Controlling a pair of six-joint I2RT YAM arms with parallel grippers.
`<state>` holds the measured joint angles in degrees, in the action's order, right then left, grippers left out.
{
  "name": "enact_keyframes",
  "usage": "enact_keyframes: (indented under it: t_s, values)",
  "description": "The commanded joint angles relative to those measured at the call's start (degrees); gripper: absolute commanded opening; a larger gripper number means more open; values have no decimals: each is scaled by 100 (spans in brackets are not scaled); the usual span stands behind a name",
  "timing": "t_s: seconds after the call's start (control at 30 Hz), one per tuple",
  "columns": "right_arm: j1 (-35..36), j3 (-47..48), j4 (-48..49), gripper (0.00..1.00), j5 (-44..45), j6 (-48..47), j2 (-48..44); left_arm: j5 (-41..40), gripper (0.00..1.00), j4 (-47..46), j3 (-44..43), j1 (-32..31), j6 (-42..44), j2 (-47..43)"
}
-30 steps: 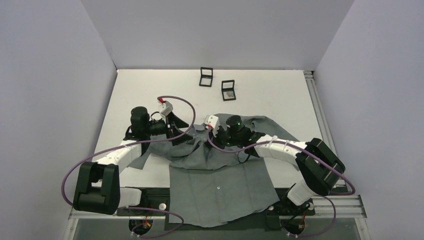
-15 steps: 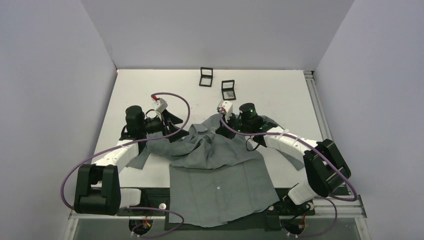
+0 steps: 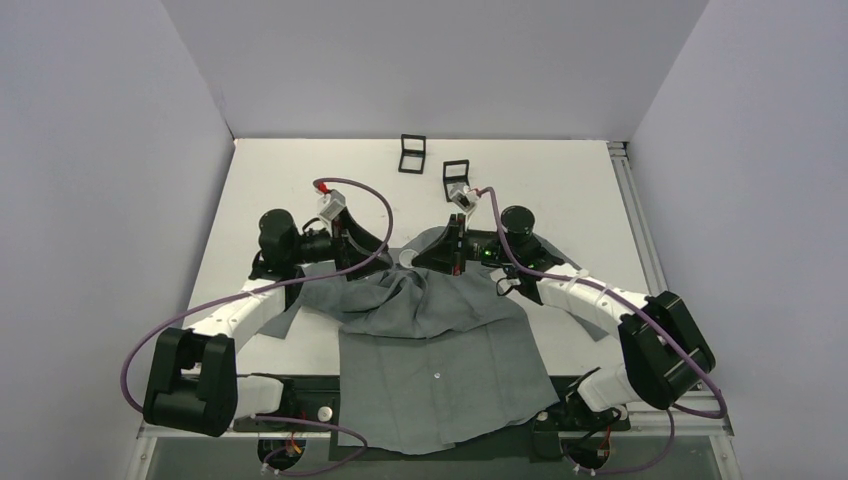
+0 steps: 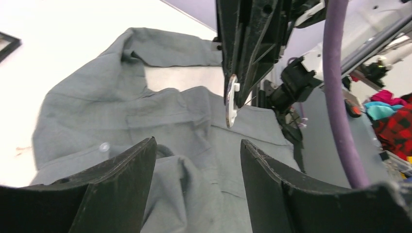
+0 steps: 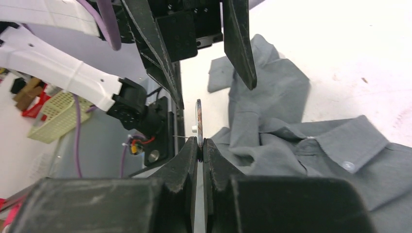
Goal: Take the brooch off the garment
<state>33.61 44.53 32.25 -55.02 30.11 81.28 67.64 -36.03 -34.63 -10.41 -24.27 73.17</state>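
Right gripper (image 5: 200,143) clenched on the brooch (image 5: 198,121), edge-on, apparently free of the shirt (image 3: 440,350), mid-desk (image 3: 560,190). Left gripper (image 4: 197,143) released, over the shirt. Recommend a firm clamp and handing it over to the left gripper.

You could read nothing in any of your three views: no lettering, number, brand or sign showed on the shirt (image 3: 430,345), the two small black boxes (image 3: 412,153) or the tabletop (image 3: 570,190).
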Motion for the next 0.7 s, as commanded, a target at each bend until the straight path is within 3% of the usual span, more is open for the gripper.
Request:
enact_keyframes:
  t_s: [0.0,0.17,0.3,0.67]
  values:
    - [132,-80,923,0,-414,580,43,372,58,-936,26,-157,-770,-167]
    - [373,-31,132,0,-351,-78,-78,394,50,-844,1,-311,-816,-116]
    - [409,-45,39,0,-334,-197,-63,433,47,-810,11,-426,-792,-61]
    - [414,-48,62,0,-294,-201,-69,480,26,-59,-72,-541,-235,-12]
